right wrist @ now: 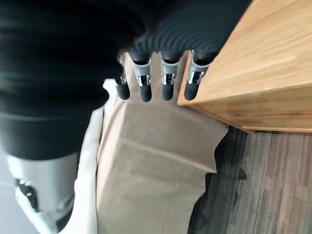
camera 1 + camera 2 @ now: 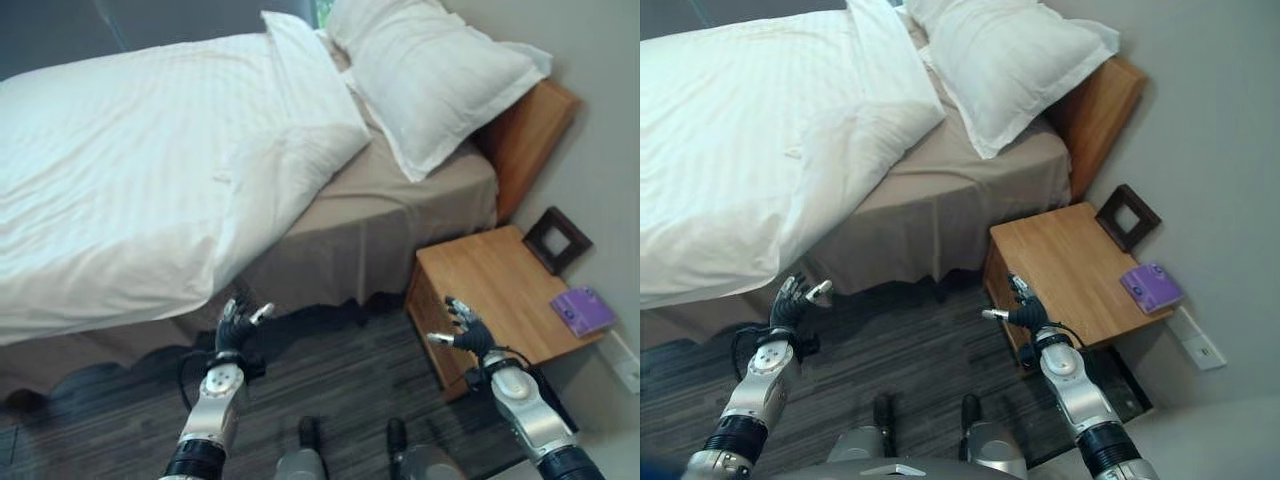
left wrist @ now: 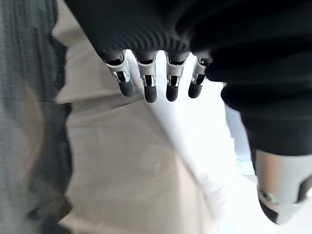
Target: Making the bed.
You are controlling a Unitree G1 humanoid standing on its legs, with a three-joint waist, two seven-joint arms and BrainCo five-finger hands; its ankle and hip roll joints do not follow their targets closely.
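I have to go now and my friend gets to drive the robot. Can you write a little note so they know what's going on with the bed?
Left hand open, empty, in front of the bed's side. Right hand open, empty, beside the nightstand.
White duvet lies crooked, its top corner folded back, beige sheet bare near the pillow.
Done: nothing obvious yet.
Left: probably pull the duvet straight up toward the pillow.

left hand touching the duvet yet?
Apart. In the left eye view the left hand hangs open over the dark floor, below the white duvet edge, with a plain gap between them.
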